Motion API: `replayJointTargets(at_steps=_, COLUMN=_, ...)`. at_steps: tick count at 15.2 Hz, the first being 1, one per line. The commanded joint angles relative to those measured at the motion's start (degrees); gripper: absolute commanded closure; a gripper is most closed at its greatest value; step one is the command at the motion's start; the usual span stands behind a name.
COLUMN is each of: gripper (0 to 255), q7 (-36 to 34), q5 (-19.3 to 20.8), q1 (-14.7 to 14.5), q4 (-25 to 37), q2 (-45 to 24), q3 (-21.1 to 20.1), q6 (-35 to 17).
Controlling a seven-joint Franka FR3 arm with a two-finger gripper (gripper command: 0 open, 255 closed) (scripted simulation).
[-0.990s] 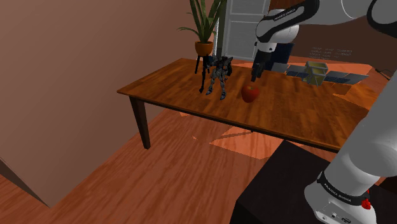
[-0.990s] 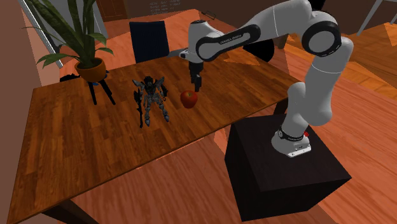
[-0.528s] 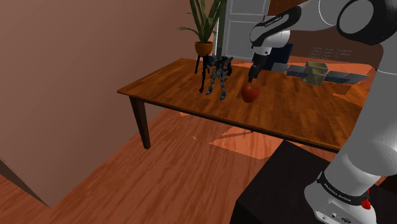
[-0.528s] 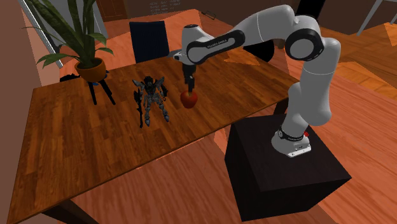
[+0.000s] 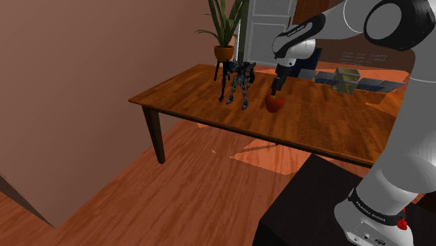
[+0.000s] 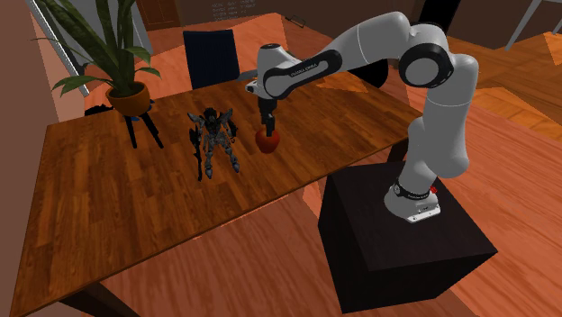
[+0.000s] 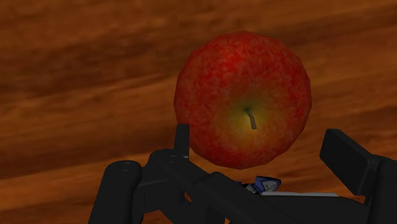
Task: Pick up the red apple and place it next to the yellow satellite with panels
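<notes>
Near the shoulder view's upper middle, the red apple [image 5: 274,103] is straddled by the gripper [image 5: 274,90]; its fingers [image 7: 347,158] are spread apart, nothing being clasped.

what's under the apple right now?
The apple rests on the bare wooden tabletop. The spot directly beneath is covered by the apple itself. Above it hangs the open gripper, fingers straddling it.

In one second the gripper [image 5: 274,91] has come down from above the apple [image 5: 274,104] to flank it with parted fingers [image 7: 182,139].
</notes>
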State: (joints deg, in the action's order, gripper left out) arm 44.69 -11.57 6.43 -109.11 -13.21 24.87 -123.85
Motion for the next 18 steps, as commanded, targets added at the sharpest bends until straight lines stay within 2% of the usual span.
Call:
replayJointTargets(at_steps=1, gripper=0, q7=0.0, q5=0.0, q1=0.0, q4=0.0, q2=0.0, q3=0.0, q6=-0.1)
replayJointTargets(at_steps=4, gripper=0, q7=0.0, q5=0.0, q1=0.0, q4=0.0, q2=0.0, q3=0.0, q6=-0.1)
replayJointTargets(at_steps=5, gripper=255, q7=0.0, q5=0.0, q1=0.0, q4=0.0, q2=0.0, q3=0.0, q6=-0.1)
replayJointTargets(at_steps=14, gripper=255, q7=0.0, q5=0.0, q1=0.0, q4=0.0, q2=0.0, q3=0.0, q6=-0.1)
replayJointTargets(at_steps=18, gripper=255, q7=-0.7, q5=0.9, q1=-0.2, q4=1.6, q2=1.2, q3=0.2, q6=2.6)
